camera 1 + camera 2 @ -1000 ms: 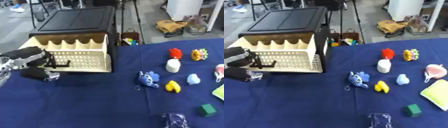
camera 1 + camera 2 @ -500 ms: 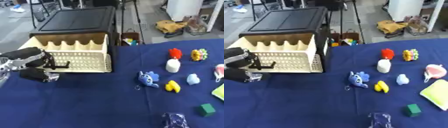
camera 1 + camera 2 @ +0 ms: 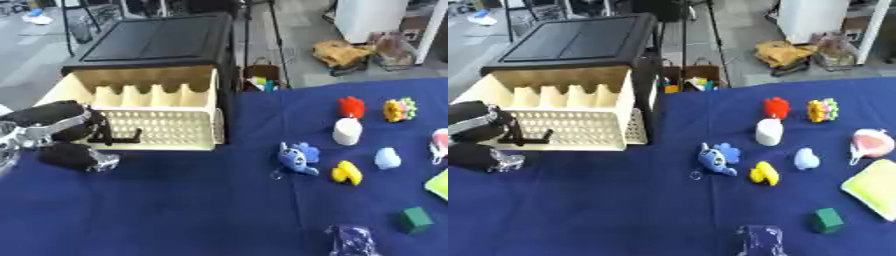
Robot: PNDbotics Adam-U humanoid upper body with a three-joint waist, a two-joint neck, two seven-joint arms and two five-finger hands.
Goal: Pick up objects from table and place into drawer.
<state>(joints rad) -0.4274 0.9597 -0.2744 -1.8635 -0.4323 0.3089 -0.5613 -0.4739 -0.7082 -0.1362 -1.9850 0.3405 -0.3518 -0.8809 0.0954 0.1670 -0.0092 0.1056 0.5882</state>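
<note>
Cream drawer (image 3: pixel 166 127) stands pulled out on the blue worktop (image 3: pixel 175 210); the left hand (image 3: pixel 54 131) sits at its front, fingers closed at the black handle (image 3: pixel 121 137). Toys lie well apart to the right, a blue plush (image 3: pixel 297 157) nearest.

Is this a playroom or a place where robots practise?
More likely a robot practice room, probably a lab or workshop. Small toys, like a blue plush toy and a yellow duck, lie spread on a blue tablecloth beside an open cream drawer. Behind is bare grey floor with bags and equipment stands.
</note>
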